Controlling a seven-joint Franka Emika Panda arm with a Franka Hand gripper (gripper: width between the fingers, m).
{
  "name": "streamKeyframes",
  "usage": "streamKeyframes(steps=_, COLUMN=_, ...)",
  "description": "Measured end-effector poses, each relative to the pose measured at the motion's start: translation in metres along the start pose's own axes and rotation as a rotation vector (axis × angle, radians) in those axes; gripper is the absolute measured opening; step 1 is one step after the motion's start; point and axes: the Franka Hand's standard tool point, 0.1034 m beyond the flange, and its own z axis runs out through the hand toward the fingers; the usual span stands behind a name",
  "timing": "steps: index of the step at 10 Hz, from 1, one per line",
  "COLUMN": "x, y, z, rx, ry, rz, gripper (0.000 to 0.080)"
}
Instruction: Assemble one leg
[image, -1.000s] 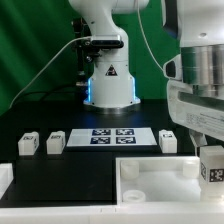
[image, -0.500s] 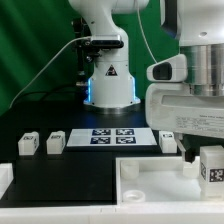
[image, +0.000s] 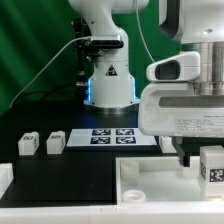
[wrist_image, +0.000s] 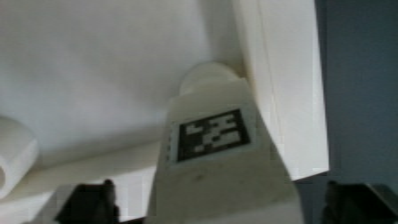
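In the wrist view a white leg (wrist_image: 222, 140) with a black-and-white marker stands between my gripper's (wrist_image: 222, 205) dark fingers (wrist_image: 86, 203). There is a gap on each side, so the gripper is open around it. In the exterior view the gripper (image: 186, 157) hangs low, just right of the marker board, and its big white hand hides another leg. Two more legs (image: 29, 144) (image: 56, 142) stand at the exterior view's left. The leg (image: 212, 166) between the fingers stands at the near right.
The white tabletop (image: 150, 185) with its raised rim lies in front, and its white surface (wrist_image: 107, 80) shows beside the leg in the wrist view. The marker board (image: 112, 135) lies mid-table. The arm's base (image: 110, 80) stands behind it, before a green backdrop.
The gripper hand has turned nearly in place. It now covers the leg that stood right of the marker board.
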Motion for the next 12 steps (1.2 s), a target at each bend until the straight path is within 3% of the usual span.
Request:
streamKeyframes(steps=2, x=-0.001, y=-0.001, z=0.0, rx=0.006, ry=-0.003, rz=0.177, gripper=0.029)
streamKeyframes(steps=5, x=-0.001, y=0.002, z=0.001, rx=0.002, ry=-0.006, rz=0.407, gripper=0.0291)
streamKeyframes(steps=9, x=-0.003, y=0.007, z=0.002, rx=0.012, ry=-0.028, rz=1.013, gripper=0.0291)
streamKeyframes(steps=12, x=-0.01, y=0.01, z=0.002, rx=0.101, ry=-0.046, rz=1.466, gripper=0.0294)
